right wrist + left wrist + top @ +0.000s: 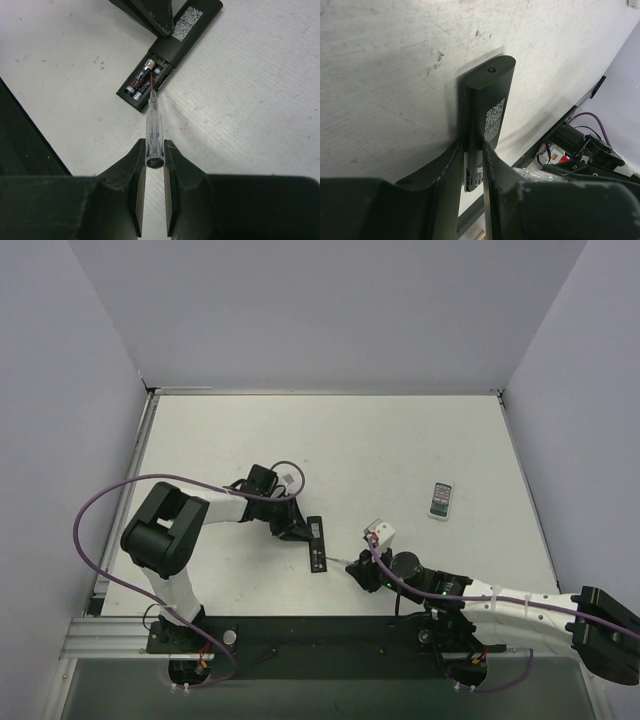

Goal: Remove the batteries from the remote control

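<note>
White tabletop [400,440], top view: remote control [316,543] lies between both arms. Left wrist: left tool [473,150] clamps its edges. Right wrist: right tool [154,150] pinches pale translucent strip [151,125], tip among batteries [142,80] in open compartment

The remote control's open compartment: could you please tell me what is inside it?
Two batteries lie side by side, the tip of the right gripper's translucent tool reaching in over them. Whatever lies beneath them is covered.

One slim black rectangular remote control [165,52], two small dark cylindrical batteries [135,83], one clear translucent plastic rod [152,131], one whitish flat rectangular block [441,500]
</note>
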